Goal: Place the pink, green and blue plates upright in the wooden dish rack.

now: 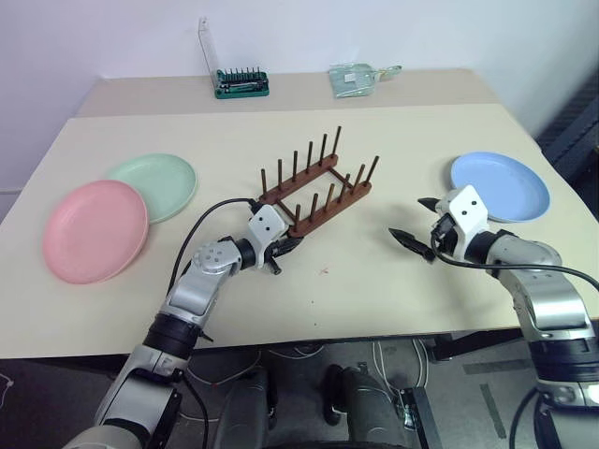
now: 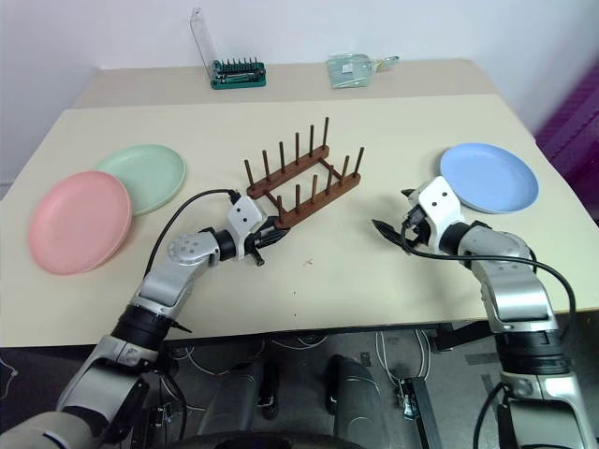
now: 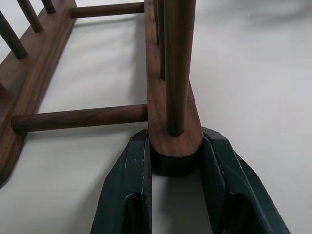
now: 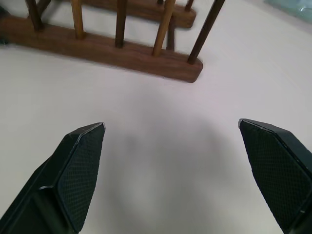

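right up front, the left gripper [image 3: 175,161] has its fingers [image 3: 127,185] clamped on the rounded near end of one rail of the wooden dish rack [image 1: 316,190], one finger pressed to each side of the wood. off to the right, the right gripper [image 1: 419,223] hovers over bare surface [image 1: 374,281], fingers [image 4: 80,163] spread wide, holding nothing, well apart from the rack.

the rack sits mid-surface, angled, two rows of upright pegs and not a single plate in its slots. over at the left edge lies the pink plate [image 1: 95,230], flat, its rim overlapping the green plate [image 1: 154,184] just behind it. at the right, the blue plate [image 1: 500,186] lies flat just beyond the right gripper.

further back, a green bit holder [image 1: 242,83] with its clear lid standing up, and a clear packet [image 1: 356,79] beside it.
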